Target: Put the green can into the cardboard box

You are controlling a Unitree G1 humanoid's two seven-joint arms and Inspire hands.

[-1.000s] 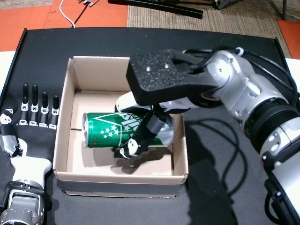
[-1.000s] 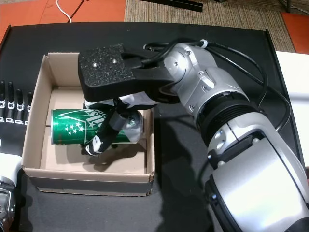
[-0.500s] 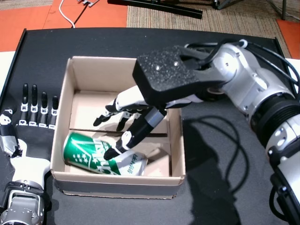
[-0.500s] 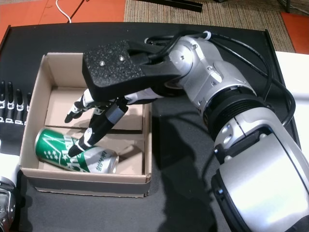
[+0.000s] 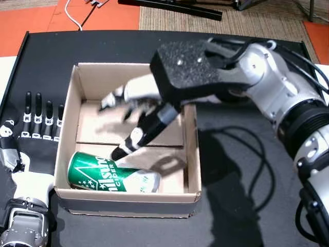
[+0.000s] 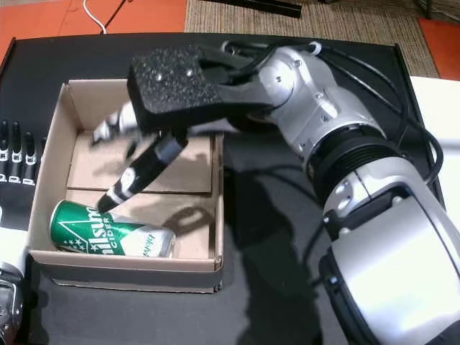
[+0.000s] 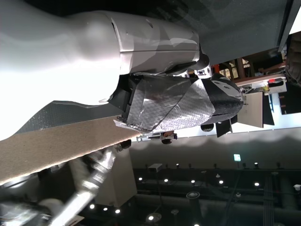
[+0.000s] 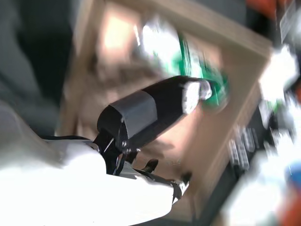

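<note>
Inside the cardboard box (image 5: 193,149), green can (image 5: 110,178) flat; right robot hand (image 5: 136,110) empty, fingers spread.

Motion blur smears the right robot hand (image 5: 134,110) above the cardboard box (image 5: 77,98) in both head views, so its upper fingers cannot be told apart. The box's near wall hides the lower side of the green can (image 5: 110,178). In the right wrist view the can (image 8: 188,56) is a streaked blur. The left robot hand (image 5: 31,128) is cut by the frame edge.
</note>
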